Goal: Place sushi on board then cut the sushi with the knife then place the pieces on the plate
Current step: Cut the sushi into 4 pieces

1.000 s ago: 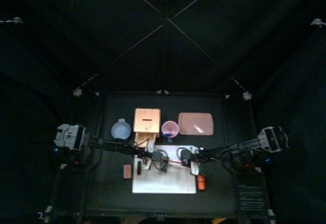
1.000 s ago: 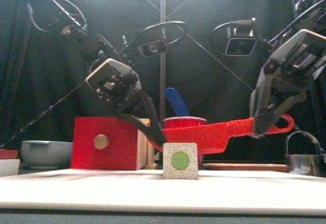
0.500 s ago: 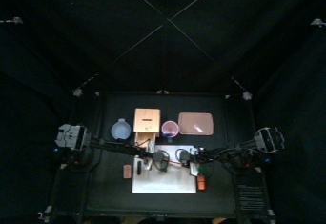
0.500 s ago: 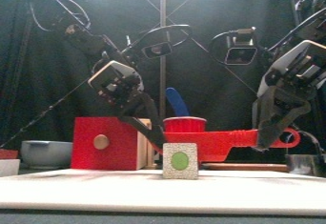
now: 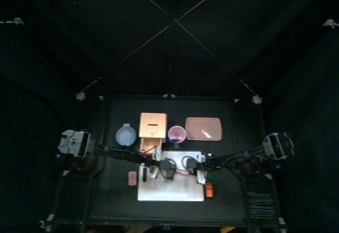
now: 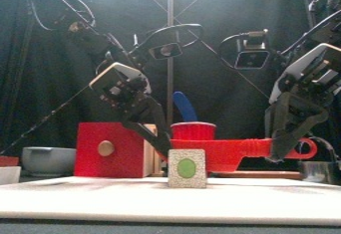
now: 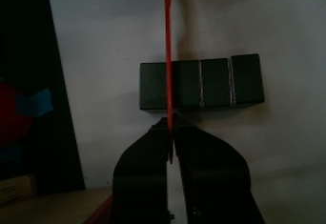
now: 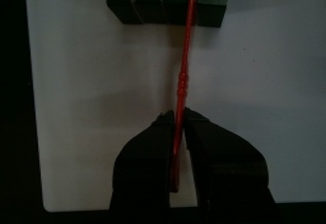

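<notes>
Red knife (image 6: 246,148): held level across the sushi roll (image 6: 188,166), looks lined up for a straight push-down cut
Left end effector (image 6: 162,140): clenched on the blade tip, probably to steady it
Right end effector (image 6: 284,150): clamped on the handle end
Sushi roll: on the white board (image 5: 172,187), blocks all together
Pink plate (image 5: 203,128): behind the board on the bench, waiting for pieces

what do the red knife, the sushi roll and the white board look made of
Red knife: likely plastic, one even red. Sushi roll: rigid blocks, plastic or painted wood, with straight seams and a speckled end. White board: smooth, matte, probably plastic.
</notes>
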### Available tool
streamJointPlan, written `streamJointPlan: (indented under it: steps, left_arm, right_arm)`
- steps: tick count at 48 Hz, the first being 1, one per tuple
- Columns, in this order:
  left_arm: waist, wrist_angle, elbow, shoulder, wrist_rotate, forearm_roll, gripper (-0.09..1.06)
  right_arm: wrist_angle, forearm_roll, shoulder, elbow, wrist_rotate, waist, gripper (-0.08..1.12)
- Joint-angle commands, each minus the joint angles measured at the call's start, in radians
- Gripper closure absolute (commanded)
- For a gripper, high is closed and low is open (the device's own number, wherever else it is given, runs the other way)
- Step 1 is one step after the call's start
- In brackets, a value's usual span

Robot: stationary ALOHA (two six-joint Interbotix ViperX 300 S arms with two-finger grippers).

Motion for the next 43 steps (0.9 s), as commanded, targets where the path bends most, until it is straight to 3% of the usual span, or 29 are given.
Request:
streamJointPlan:
  steps: [1, 11, 21, 34, 43]
  left_arm:
    - [0.005, 0.014, -0.006, 0.009, 0.002, 0.005, 0.59]
    - [0.003, 0.014, -0.014, 0.011, 0.0, 0.006, 0.59]
    - [0.002, 0.029, -0.037, -0.014, 0.0, 0.031, 0.59]
    - [-0.028, 0.066, -0.055, -0.078, -0.002, 0.064, 0.59]
    - [-0.043, 0.069, -0.054, -0.086, -0.003, 0.064, 0.59]
  right_arm:
    - [0.002, 0.005, 0.002, -0.018, -0.005, 0.031, 0.58]
    - [0.002, 0.006, 0.008, -0.021, -0.006, 0.032, 0.58]
    - [0.017, -0.002, -0.032, -0.044, -0.006, 0.034, 0.58]
    - [0.092, -0.011, -0.14, -0.081, -0.008, 0.04, 0.58]
    - [0.095, -0.011, -0.163, -0.083, -0.008, 0.041, 0.58]
